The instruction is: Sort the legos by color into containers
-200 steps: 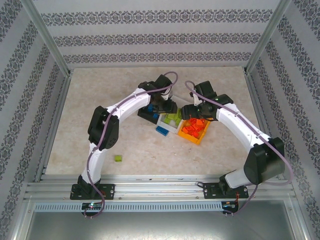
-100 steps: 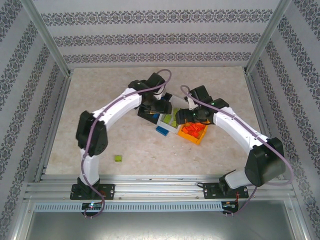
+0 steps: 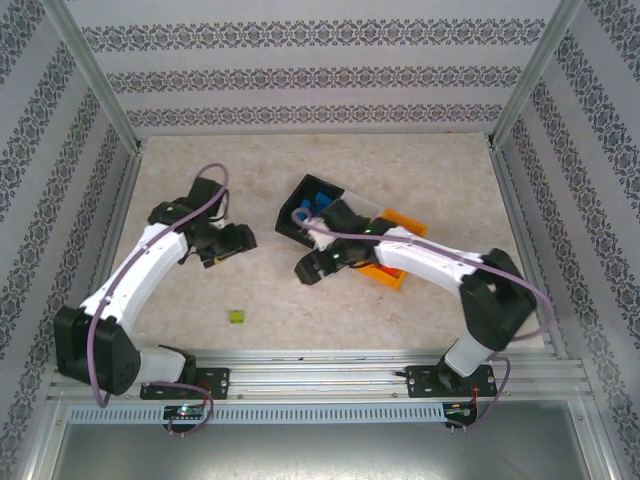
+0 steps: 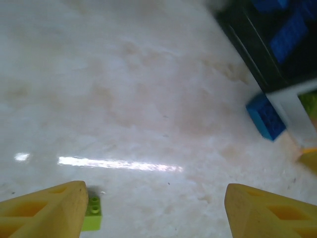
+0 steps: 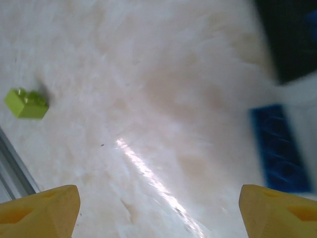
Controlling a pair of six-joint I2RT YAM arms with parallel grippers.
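Note:
Three joined containers sit mid-table: a black bin [image 3: 318,203] holding blue legos [image 4: 287,34], a white bin [image 4: 296,105] mostly under my right arm, and an orange bin [image 3: 404,221]. One blue lego [image 5: 282,153] lies on the table just in front of the white bin, also seen as the blue lego [image 4: 266,116]. A lime green lego [image 3: 236,317] lies alone near the front edge. My left gripper [image 3: 238,240] hangs open left of the bins, nothing between its fingers. My right gripper [image 3: 308,268] is open and empty, low over the table beside the blue lego.
The aluminium frame rail [image 5: 14,171] runs along the table's front edge, near the green lego [image 5: 26,103]. Patterned walls enclose the table on three sides. My right arm [image 3: 420,255] stretches across the white and orange bins. Bare table lies at left and rear.
My left arm swung away from the bins to the left and its jaws opened wider. My right arm moved from above the orange bin leftward and down, in front of the bins.

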